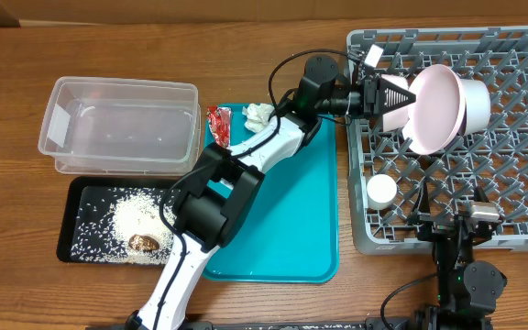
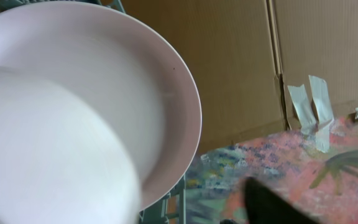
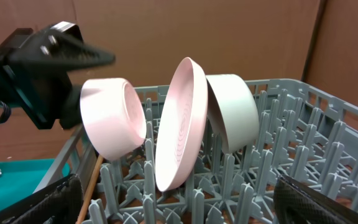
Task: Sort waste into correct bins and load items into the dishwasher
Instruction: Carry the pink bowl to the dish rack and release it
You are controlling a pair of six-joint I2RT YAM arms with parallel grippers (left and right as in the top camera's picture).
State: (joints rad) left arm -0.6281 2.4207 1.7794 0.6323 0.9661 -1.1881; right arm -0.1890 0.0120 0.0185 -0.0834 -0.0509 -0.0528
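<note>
The grey dish rack (image 1: 521,55) holds the pale pink plate (image 1: 434,110) on edge between pegs, with a bowl (image 1: 475,103) leaning behind it. My left gripper (image 1: 401,103) hovers over the rack's left part, its jaws apart. A second bowl (image 3: 107,118) sits tilted among the pegs just under it, left of the plate (image 3: 179,124). The top finger (image 3: 86,57) stands clear of that bowl. In the left wrist view the bowl (image 2: 42,155) hides one finger. The cup (image 1: 381,190) and a chopstick (image 3: 91,186) lie in the rack. My right gripper (image 1: 467,220) is open and empty at the rack's near edge.
The red wrapper (image 1: 219,124) and white tissue (image 1: 259,115) lie at the far end of the teal tray (image 1: 291,229). The clear tub (image 1: 117,124) stands far left. The black tray (image 1: 76,234) in front of it holds rice (image 1: 136,215) and a brown scrap (image 1: 143,242).
</note>
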